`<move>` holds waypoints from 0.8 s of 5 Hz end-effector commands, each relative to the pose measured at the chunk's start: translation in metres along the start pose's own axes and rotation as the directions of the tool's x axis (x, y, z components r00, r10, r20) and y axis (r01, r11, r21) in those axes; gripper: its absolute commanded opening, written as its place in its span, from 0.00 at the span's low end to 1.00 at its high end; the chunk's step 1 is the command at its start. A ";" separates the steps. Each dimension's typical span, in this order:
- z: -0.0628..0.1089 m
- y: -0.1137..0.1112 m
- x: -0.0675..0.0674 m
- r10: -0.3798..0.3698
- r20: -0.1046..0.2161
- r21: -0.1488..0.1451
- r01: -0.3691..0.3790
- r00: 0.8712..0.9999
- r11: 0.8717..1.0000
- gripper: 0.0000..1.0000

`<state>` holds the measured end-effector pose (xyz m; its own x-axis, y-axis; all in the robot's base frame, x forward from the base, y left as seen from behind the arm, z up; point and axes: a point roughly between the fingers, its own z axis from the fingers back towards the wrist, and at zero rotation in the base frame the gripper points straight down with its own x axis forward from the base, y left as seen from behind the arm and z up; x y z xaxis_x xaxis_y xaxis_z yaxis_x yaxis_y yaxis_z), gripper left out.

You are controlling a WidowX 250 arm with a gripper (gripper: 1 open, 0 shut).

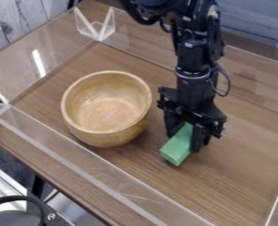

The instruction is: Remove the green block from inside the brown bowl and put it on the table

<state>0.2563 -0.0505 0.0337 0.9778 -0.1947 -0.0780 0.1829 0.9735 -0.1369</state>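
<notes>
The green block (176,149) is outside the brown bowl (107,108), down at the table (236,168) surface just right of the bowl. My gripper (190,134) points straight down and is shut on the block's upper end; the black fingers (201,137) flank it. The block leans slightly, its lower end at the tabletop. The bowl is round, light wood, and nothing shows inside it. A small gap separates the bowl's right wall from the gripper.
Clear acrylic walls (58,150) edge the tabletop at front left and along the back. A small clear acrylic stand (96,25) sits at the far left corner. Black cables (18,212) lie below the table's front-left corner.
</notes>
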 end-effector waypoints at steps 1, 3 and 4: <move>0.009 0.002 0.005 0.002 0.033 -0.005 -0.002 0.999 1.000 0.00; 0.027 0.002 0.004 0.011 0.054 -0.014 -0.010 0.998 1.000 1.00; 0.049 0.001 0.005 0.015 0.103 -0.013 -0.014 0.995 1.000 1.00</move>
<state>0.2555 -0.0443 0.0669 0.9846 -0.1700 -0.0400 0.1622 0.9751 -0.1516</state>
